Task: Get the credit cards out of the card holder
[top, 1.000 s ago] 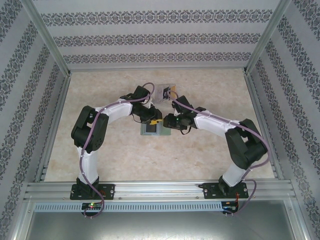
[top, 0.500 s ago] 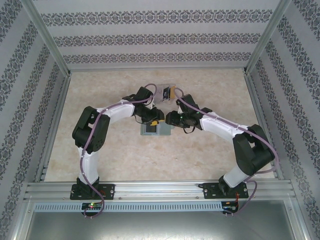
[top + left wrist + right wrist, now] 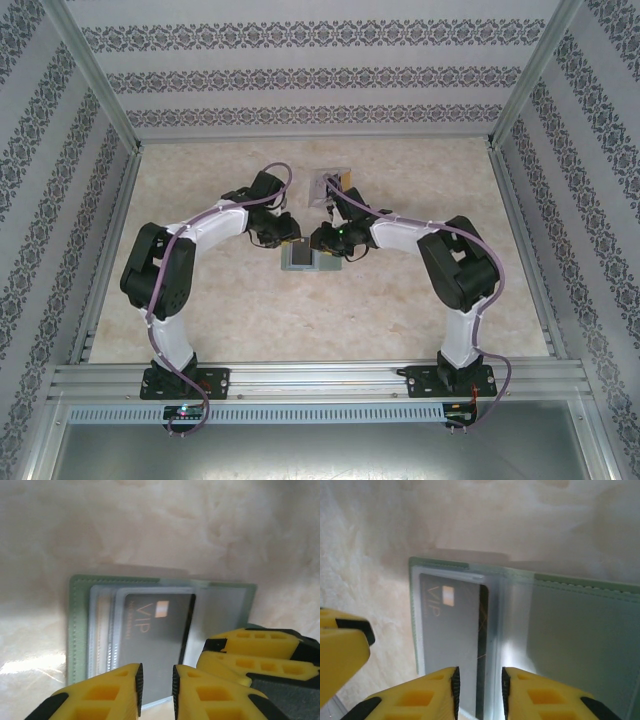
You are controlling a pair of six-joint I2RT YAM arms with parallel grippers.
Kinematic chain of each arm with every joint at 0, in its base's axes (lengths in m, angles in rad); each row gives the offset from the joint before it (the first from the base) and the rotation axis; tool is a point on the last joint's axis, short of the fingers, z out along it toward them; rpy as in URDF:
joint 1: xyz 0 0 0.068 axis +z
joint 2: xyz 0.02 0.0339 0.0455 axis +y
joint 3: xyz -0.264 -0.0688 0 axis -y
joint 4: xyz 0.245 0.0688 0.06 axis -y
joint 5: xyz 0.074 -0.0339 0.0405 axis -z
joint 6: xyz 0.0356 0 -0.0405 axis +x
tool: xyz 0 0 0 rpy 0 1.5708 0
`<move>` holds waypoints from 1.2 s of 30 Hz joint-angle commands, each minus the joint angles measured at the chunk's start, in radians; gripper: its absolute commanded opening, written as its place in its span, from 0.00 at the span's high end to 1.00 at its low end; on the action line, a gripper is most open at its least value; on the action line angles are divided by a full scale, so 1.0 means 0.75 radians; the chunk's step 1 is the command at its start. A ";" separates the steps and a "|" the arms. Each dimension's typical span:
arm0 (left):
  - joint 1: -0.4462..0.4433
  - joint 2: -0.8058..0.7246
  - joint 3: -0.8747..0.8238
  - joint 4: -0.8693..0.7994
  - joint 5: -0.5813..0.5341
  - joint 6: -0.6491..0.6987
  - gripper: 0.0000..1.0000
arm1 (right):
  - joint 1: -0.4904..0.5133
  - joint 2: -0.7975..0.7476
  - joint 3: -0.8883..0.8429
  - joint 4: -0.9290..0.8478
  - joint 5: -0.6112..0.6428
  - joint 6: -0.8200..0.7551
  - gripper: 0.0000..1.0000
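Left wrist: card holder (image 3: 77, 630) beneath gripper (image 3: 157, 680)

This was a robotics lab test cell, not a lived-in room. An aluminium-profile frame (image 3: 97, 85) boxed in a marble-look tabletop (image 3: 400, 320), with patterned wallpaper panels (image 3: 320, 80) as backdrop walls. A left arm (image 3: 205, 222) and right arm (image 3: 400, 232), 2 in all, were bolted to a slotted rail (image 3: 320, 378), trailing a purple cable (image 3: 166, 300).
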State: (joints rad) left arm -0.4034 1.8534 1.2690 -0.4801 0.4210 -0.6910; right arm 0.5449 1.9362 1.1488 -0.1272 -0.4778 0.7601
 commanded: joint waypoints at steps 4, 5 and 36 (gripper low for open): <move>0.012 0.073 -0.015 0.036 0.040 0.004 0.77 | -0.020 0.063 0.039 0.069 -0.093 0.040 0.71; 0.010 0.078 -0.015 0.037 0.040 0.005 0.77 | -0.021 0.067 0.038 0.074 -0.101 0.045 0.71; 0.012 0.175 -0.022 -0.057 -0.029 -0.009 0.83 | -0.046 0.070 -0.064 0.302 -0.194 0.105 0.83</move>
State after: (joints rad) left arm -0.4034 1.9369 1.2625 -0.4751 0.4381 -0.6926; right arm 0.5159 2.0041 1.1175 0.0444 -0.5972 0.8246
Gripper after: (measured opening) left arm 0.169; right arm 0.169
